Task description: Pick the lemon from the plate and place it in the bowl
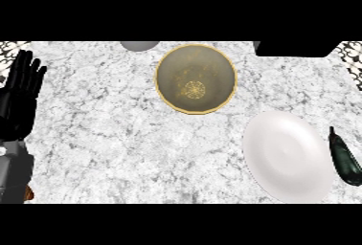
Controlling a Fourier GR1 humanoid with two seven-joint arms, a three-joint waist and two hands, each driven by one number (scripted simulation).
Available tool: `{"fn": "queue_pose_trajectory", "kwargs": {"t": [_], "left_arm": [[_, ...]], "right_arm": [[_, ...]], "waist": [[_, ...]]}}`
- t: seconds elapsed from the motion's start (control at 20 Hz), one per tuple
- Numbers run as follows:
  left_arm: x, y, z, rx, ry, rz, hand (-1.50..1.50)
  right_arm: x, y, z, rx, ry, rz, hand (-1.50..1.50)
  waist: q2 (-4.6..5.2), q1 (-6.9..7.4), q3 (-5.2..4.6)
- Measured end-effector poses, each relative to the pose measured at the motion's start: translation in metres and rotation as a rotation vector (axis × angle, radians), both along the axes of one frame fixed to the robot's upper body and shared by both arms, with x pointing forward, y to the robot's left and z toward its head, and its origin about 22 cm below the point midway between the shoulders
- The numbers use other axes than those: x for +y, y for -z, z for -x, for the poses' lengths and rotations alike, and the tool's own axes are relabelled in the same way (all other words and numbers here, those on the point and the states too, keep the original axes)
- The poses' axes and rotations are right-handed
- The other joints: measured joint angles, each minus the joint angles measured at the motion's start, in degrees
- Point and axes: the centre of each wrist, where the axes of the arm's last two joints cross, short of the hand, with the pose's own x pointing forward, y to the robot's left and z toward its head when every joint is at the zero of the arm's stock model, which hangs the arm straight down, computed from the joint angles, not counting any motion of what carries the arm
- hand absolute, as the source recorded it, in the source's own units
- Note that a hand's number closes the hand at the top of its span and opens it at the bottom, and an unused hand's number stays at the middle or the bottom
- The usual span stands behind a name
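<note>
Fingers [25,67] of the left hand [17,98] stand straight and spread at the worktop's [106,129] left edge, holding nothing (the right hand is unseen). No lemon shows on the white plate [286,155] or in the gold-rimmed bowl [196,79]; a dark eggplant [344,158] lies just beside the plate.

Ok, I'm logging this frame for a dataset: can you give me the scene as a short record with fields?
counter: white marbled
bowl: gold-rimmed, upper centre
plate: white, lower right, nothing on it
lemon: not clearly seen; yellowish round mark inside bowl
left hand: open, resting at left edge, fingers up
right hand: not in view
dark elongated object: right of plate
</note>
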Motion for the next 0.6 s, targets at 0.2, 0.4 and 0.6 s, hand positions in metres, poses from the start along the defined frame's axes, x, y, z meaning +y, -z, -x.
{"fn": "queue_pose_trajectory", "kwargs": {"t": [0.2, 0.4, 0.6], "left_arm": [[0.003, 0.004, 0.003, 0.008, -0.007, 0.001, 0.00], [0.006, 0.006, 0.007, 0.012, -0.012, 0.008, 0.00], [0.003, 0.003, 0.008, 0.013, -0.015, 0.003, 0.00]], "right_arm": [[0.032, -0.016, -0.019, 0.008, -0.067, -0.105, 1.50], [0.069, -0.035, -0.035, 0.049, -0.117, -0.154, 1.50], [0.112, -0.048, -0.048, 0.095, -0.172, -0.177, 1.50]], "waist": [[-0.25, -0.68, -0.05], [-0.33, -0.84, -0.06], [-0.39, -1.08, -0.06]]}}
